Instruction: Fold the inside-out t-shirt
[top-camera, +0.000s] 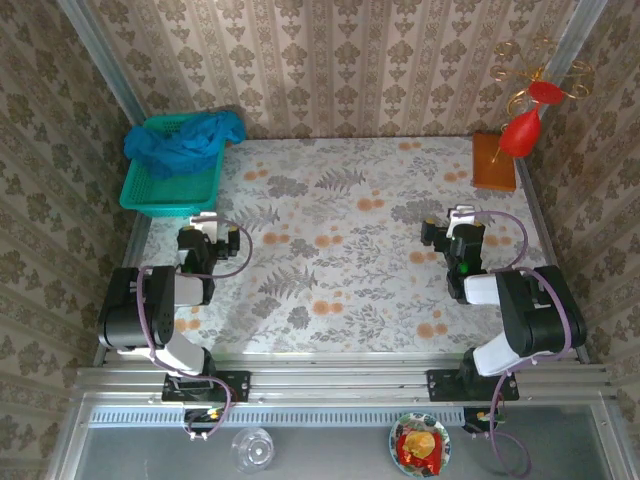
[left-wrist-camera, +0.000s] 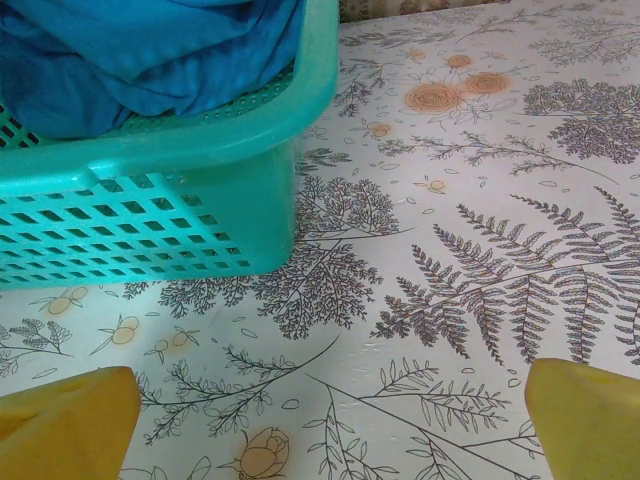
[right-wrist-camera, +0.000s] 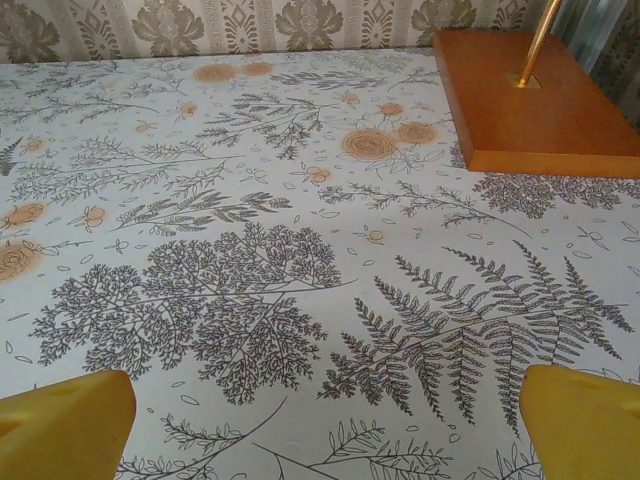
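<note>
The bright blue t-shirt (top-camera: 183, 142) lies bunched in a teal mesh basket (top-camera: 150, 192) at the table's back left; in the left wrist view the blue t-shirt (left-wrist-camera: 150, 55) lies inside the basket (left-wrist-camera: 180, 210) rim. My left gripper (top-camera: 205, 222) sits just in front of the basket, open, yellow fingertips (left-wrist-camera: 70, 425) wide apart over bare tablecloth. My right gripper (top-camera: 458, 218) rests at the right side of the table, open too, with yellow fingertips (right-wrist-camera: 585, 425) spread and nothing between them.
An orange wooden base (top-camera: 494, 162) with a brass rod holding red ornaments (top-camera: 523, 128) stands at the back right; the same base (right-wrist-camera: 535, 95) lies ahead of the right gripper. The floral tablecloth (top-camera: 340, 250) spans the middle. Wallpapered walls enclose the table.
</note>
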